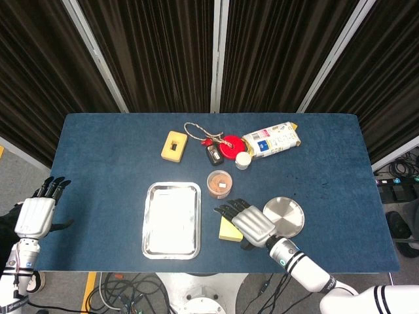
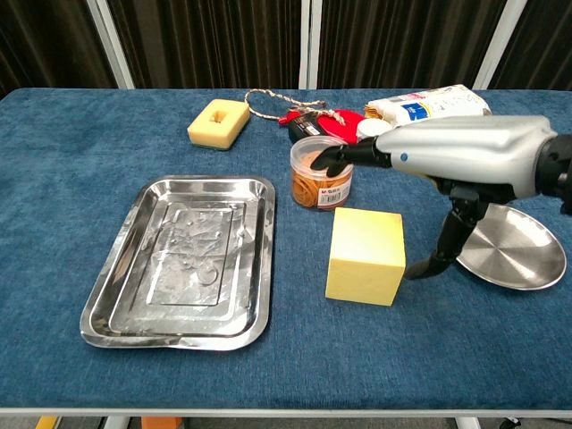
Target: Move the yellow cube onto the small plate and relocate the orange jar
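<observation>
Both robot hands spread, empty: right (image 1: 252,224) above blue table (image 1: 98,150), dark curtains (image 1: 163,52) behind

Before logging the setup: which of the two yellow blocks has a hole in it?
The flat yellow block at the table's back, beside the cord; the yellow cube near the right hand is solid.

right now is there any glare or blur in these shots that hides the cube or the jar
Head view: sharp and evenly lit; the right hand covers part of the yellow cube, while the orange jar is clear. Chest view: soft reflections on the steel tray and small plate, no blur; cube and jar are both legible.
</observation>
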{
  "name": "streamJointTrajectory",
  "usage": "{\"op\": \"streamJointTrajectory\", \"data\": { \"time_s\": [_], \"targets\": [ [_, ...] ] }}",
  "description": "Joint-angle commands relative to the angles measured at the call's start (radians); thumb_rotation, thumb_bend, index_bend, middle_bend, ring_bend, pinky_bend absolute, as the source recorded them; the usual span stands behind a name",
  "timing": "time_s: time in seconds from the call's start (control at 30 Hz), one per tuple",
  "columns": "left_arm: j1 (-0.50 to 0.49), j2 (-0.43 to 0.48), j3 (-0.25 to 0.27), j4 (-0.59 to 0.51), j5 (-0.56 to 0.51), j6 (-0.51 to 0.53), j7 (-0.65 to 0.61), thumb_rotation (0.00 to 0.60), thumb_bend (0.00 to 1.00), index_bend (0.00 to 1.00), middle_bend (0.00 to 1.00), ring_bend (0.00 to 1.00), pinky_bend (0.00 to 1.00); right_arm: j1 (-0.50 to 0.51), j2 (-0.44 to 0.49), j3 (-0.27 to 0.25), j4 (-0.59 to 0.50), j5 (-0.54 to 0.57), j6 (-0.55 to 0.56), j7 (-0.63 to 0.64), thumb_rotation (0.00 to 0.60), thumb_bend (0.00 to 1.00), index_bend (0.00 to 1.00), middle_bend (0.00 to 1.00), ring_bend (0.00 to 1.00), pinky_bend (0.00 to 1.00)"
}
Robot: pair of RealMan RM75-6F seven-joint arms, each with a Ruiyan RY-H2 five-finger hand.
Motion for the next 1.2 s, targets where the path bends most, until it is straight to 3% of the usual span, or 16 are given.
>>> {"op": "streamJointTrajectory", "data": {
  "time_s": [0.03,0.3,0.57,0.73,0.97,1.2],
  "targets": [
    [0.002,0.0,-0.001,0.002,0.002,0.003,-0.003,0.6,0.01,0.14,0.09,0.05,0.27,-0.004,-0.051,-0.009,0.044,0.03,0.013,-0.006,0.6,0.05,0.0,0.09,0.0,0.1],
    [0.006,0.001,-0.004,0.01,-0.003,0.002,-0.008,0.6,0.01,0.14,0.09,0.05,0.27,0.018,-0.138,-0.001,0.145,0.093,-0.005,0.006,0.6,0.06,0.0,0.1,0.0,0.12],
    [0.007,-0.004,-0.005,0.023,-0.005,-0.005,-0.016,0.6,0.01,0.14,0.09,0.05,0.27,0.016,-0.181,0.005,0.193,0.062,0.003,0.051,0.6,0.11,0.0,0.22,0.2,0.38],
    [0.007,-0.005,-0.006,0.027,-0.005,-0.008,-0.02,0.6,0.01,0.14,0.09,0.05,0.27,0.002,-0.201,0.005,0.207,0.012,0.042,0.062,0.6,0.21,0.0,0.36,0.37,0.56],
    [0.004,0.001,-0.009,0.013,0.005,-0.004,-0.019,0.6,0.01,0.14,0.09,0.05,0.27,-0.046,-0.105,-0.005,0.113,-0.091,0.142,0.059,0.6,0.28,0.0,0.39,0.4,0.6],
    [-0.007,0.002,-0.012,-0.001,0.016,-0.011,-0.01,0.6,0.01,0.14,0.09,0.05,0.27,-0.129,0.044,-0.024,0.079,-0.071,0.23,0.081,0.6,0.27,0.0,0.39,0.4,0.6]
  ]
}}
